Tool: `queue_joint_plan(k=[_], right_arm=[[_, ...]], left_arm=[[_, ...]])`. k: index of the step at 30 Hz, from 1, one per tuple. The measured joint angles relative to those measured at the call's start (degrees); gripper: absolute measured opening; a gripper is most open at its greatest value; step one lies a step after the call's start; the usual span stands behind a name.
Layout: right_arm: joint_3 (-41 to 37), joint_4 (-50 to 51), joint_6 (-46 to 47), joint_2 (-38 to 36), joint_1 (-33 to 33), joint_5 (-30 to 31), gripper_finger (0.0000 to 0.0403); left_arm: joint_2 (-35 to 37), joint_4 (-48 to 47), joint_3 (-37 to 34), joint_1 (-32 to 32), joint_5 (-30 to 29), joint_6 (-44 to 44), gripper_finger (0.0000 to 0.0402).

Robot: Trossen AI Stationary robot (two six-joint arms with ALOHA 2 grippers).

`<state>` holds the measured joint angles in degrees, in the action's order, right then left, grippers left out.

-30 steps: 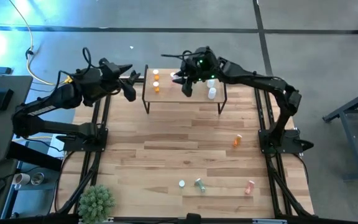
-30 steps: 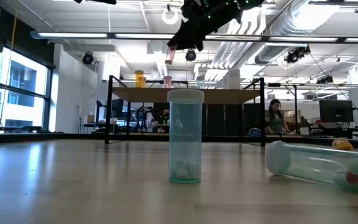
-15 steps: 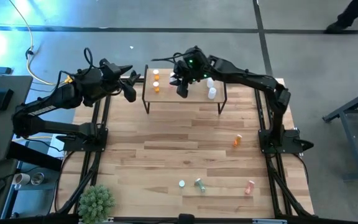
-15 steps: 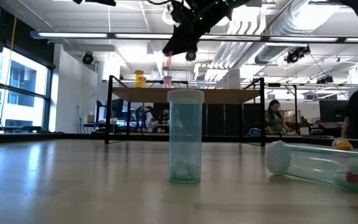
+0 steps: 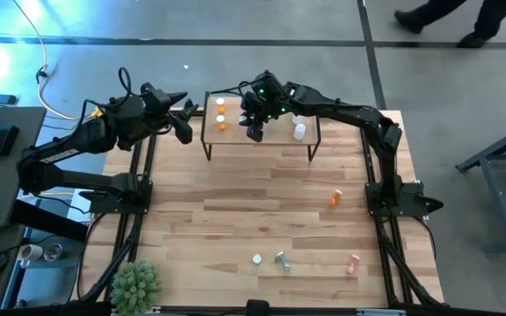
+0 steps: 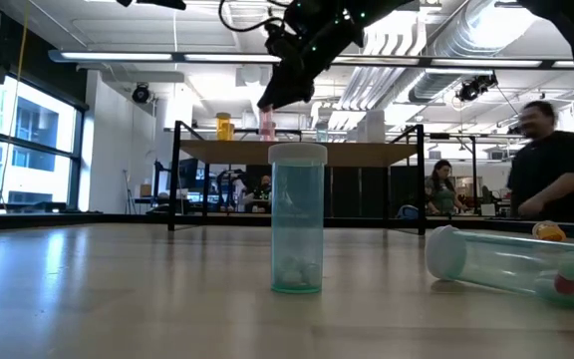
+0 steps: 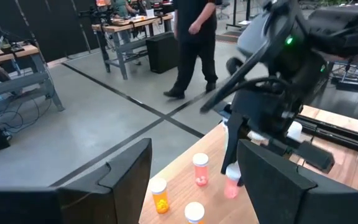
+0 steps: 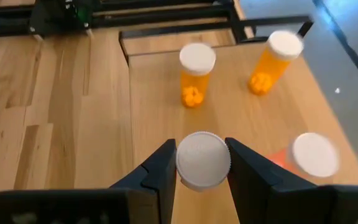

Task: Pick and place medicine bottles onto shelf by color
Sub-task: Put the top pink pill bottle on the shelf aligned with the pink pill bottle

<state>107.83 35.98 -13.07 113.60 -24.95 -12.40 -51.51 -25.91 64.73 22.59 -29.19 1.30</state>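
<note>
Medicine bottle, small, pink and translucent with a white cap (image 8: 202, 160): it is held in the narrow jaws of the right gripper (image 5: 253, 130).

From above, that gripper hangs over the left half of the small light-wood shelf on black legs (image 5: 275, 140). A second ago it was over the middle of the shelf, so it has travelled toward the two orange bottles (image 5: 221, 114) at the left end. Two white bottles (image 5: 299, 130) stand to its right. The left gripper (image 5: 185, 123) waits just beside the shelf's left end, jaws wide and empty. Four more bottles stand or lie on the wooden worktop (image 5: 218, 211), well apart from the shelf.

From worktop height, the pink bottle has come down and now hangs close above the shelf top.

From the left wrist, it hovers beside another pink bottle (image 7: 200, 169) already standing on the shelf.

From the right wrist, its cap sits gripped between the jaws, the shelf board directly beneath.

In my judgement, the bottle is being lined up with its own colour, and a lowering and release remain.
</note>
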Motion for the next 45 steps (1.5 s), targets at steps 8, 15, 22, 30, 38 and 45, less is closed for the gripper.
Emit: queue_joint_plan(k=[8, 15, 22, 30, 38, 45], right_arm=[[0.0, 0.1, -0.3, 1.8, 0.0, -0.1, 0.0108], [0.0, -0.1, -0.9, 2.0, -0.1, 0.2, 0.0108], [0.0, 0.2, -0.9, 2.0, -0.2, 0.5, 0.0108], [0.0, 0.4, -1.5, 2.0, -0.2, 0.7, 0.0109], [0.0, 0.2, -1.6, 2.0, -0.1, 3.0, 0.0149], [0.0, -0.5, -2.4, 2.0, -0.1, 3.1, 0.0155]], left_arm=[[0.0, 0.0, 0.0, 0.0, 0.0, 0.0, 0.0227], [0.0, 0.0, 0.0, 0.0, 0.0, 0.0, 0.0227], [0.0, 0.0, 0.0, 0.0, 0.0, 0.0, 0.0227], [0.0, -2.0, 0.0, 0.0, 0.0, 0.0, 0.0227], [0.0, -3.1, 0.0, 0.0, 0.0, 0.0, 0.0227], [0.0, -3.1, 0.0, 0.0, 0.0, 0.0, 0.0227]])
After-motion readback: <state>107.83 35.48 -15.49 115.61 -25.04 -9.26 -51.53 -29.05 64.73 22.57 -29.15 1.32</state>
